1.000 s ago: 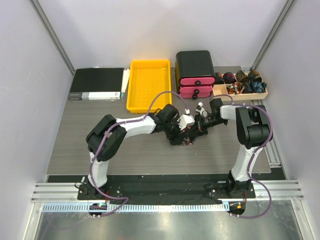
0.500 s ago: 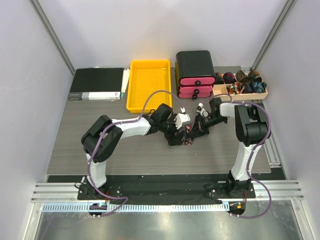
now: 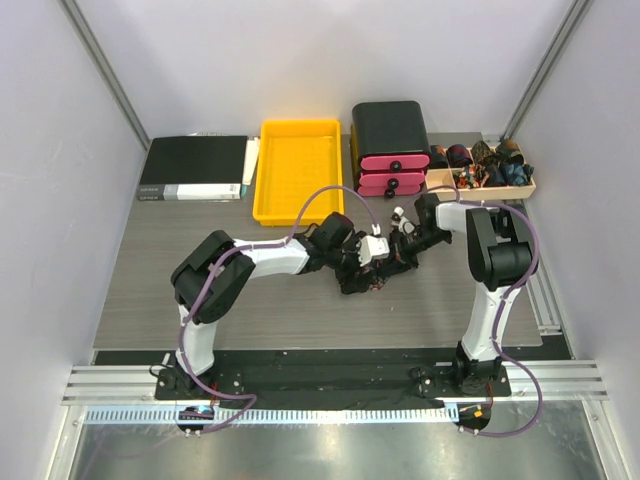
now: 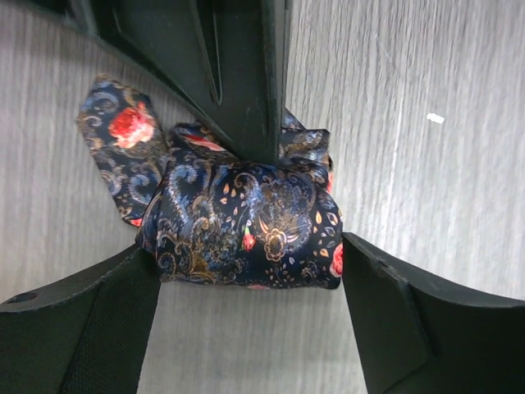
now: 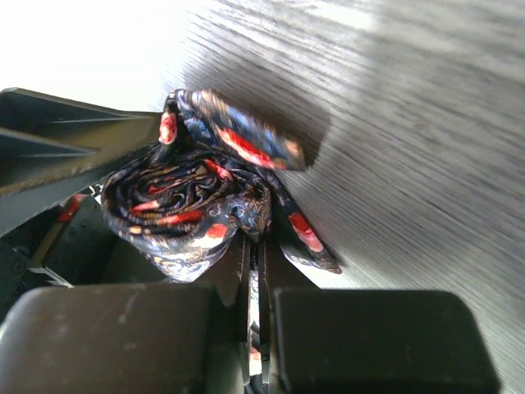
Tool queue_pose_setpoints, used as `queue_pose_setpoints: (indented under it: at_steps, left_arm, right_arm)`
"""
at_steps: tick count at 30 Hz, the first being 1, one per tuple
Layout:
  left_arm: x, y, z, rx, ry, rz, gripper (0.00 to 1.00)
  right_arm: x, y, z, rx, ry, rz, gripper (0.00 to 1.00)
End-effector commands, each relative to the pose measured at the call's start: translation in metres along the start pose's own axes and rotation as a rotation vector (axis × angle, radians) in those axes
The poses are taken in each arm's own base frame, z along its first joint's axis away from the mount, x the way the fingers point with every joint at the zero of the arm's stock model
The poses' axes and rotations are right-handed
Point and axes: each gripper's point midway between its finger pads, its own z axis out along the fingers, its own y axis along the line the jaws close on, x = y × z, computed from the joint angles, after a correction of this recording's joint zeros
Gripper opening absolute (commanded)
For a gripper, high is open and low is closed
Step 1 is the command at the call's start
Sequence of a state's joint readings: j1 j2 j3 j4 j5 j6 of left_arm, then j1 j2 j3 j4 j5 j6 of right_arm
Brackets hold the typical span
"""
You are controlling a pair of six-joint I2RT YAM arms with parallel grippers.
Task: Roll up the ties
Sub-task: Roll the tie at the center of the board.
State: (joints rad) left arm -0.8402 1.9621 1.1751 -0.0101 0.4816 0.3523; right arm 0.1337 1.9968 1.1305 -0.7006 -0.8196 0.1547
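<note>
The left gripper [image 4: 246, 250] stands open; its fingers [image 4: 82, 328] are spread wide, one at each end of the tie [image 4: 246, 222]; each tip lies right at the roll's edge, and whether it presses the cloth cannot be told. The right gripper [image 5: 254, 246] is closed and pinches a fold of the tie between its tips; in the left wrist view it comes in from the far side, its narrow tips meeting at the top of the roll.

The tie is wound into a thick, short bundle of dark blue cloth with paisley and red flowers; a loose end sticks out beside the roll, lying flat; the bundle rests on the table [image 3: 200, 290], near its middle and a little toward the right edge; the two arms meet over it from left and right.

Along the far edge, well apart from the tie, stand four things: a black binder [image 3: 195, 168] toward the far left corner; a yellow tray [image 3: 297, 170] next to it; a black drawer box [image 3: 390, 130] with pink fronts, just right of the tray; a wooden box [image 3: 480, 185] at the far right corner, with dark rolled bundles [image 3: 458, 155] in its compartments.
</note>
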Motion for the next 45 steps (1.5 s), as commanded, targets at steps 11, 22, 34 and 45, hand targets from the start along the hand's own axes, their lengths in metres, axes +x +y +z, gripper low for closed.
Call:
queue_pose_setpoints:
  at_steps: [11, 22, 34, 45]
  left_arm:
    - [-0.028, -0.001, 0.004, 0.066, -0.038, 0.229, 0.85]
    - [-0.009, -0.016, 0.011, 0.219, 0.054, 0.281, 0.65]
    - [0.051, -0.032, 0.006, 0.105, 0.262, -0.087, 0.27]
    - [0.065, -0.018, 0.021, -0.028, 0.267, -0.247, 0.12]
  right_arm:
    - [-0.009, -0.057, 0.021, 0.274, 0.004, -0.094, 0.01]
    - [-0.014, -0.053, 0.018, 0.267, -0.001, -0.114, 0.01]
    - [-0.046, -0.010, -0.018, 0.158, -0.116, -0.155, 0.26]
    - [-0.029, -0.001, -0.045, 0.047, -0.217, 0.002, 0.84]
